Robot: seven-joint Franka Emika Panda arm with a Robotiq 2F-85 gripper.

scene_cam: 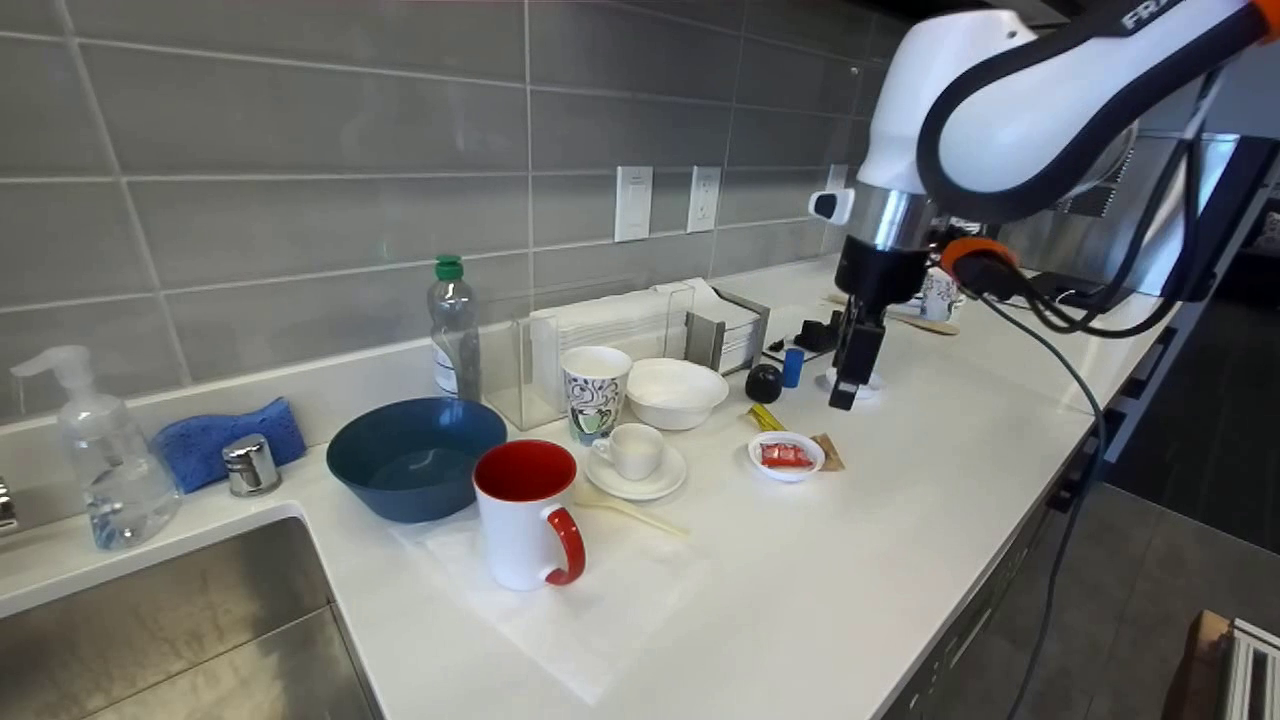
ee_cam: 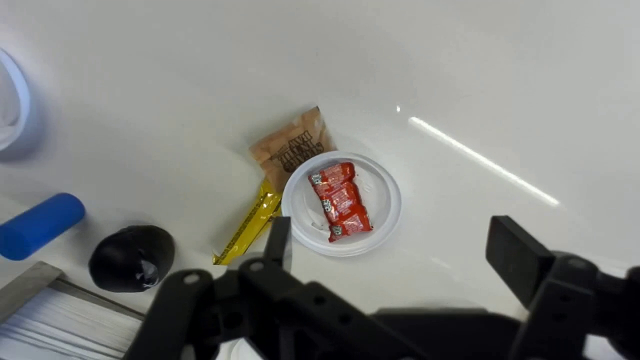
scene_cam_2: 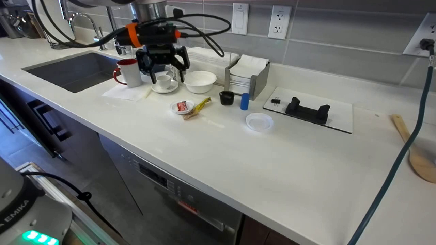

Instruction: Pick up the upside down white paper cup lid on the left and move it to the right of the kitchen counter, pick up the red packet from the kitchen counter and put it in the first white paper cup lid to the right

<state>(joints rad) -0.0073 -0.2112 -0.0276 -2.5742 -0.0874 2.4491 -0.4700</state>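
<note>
Hanging above the glossy white bench (scene_cam_2: 306, 163), the black two-fingered gripper (scene_cam_2: 168, 81) was held with its fingers (ee_cam: 517, 260) spread wide apart. In the wrist view, the rim of a shallow round white cup lid (ee_cam: 393, 192) was partly overlapped by one fingertip. Inside this lid, its hollow side turned up, a shiny crimped red packet (ee_cam: 342, 202) was contained. Just beside the lid, a square brown paper packet (ee_cam: 295, 150) with dark print was placed, met by a slim glossy yellow packet (ee_cam: 250, 225); whether the lid's rim rested on the brown packet could not be told. Well apart from the filled lid, a second shallow round white lid (scene_cam_2: 259, 121) was set on the bench, near a short blue cylinder (scene_cam_2: 244, 101) and a rounded black object (scene_cam_2: 227, 98). Toward the grey tiled wall (scene_cam: 350, 100), white paper napkins (scene_cam_2: 250, 66) were stacked in a grey open-topped holder (scene_cam_2: 260, 85), with a wide white bowl (scene_cam_2: 200, 81) placed near it. Next along, a small white cup (scene_cam: 635, 452) was set on a white saucer (scene_cam: 672, 475), in front of a tall patterned paper cup (scene_cam: 597, 390) seen in an exterior view. Nearer the steel sink (scene_cam: 180, 590), a tall white mug (scene_cam: 510, 540) with red interior and red handle was stood on a thin white sheet (scene_cam: 600, 650), beside a deep dark blue bowl (scene_cam: 395, 480).
</note>
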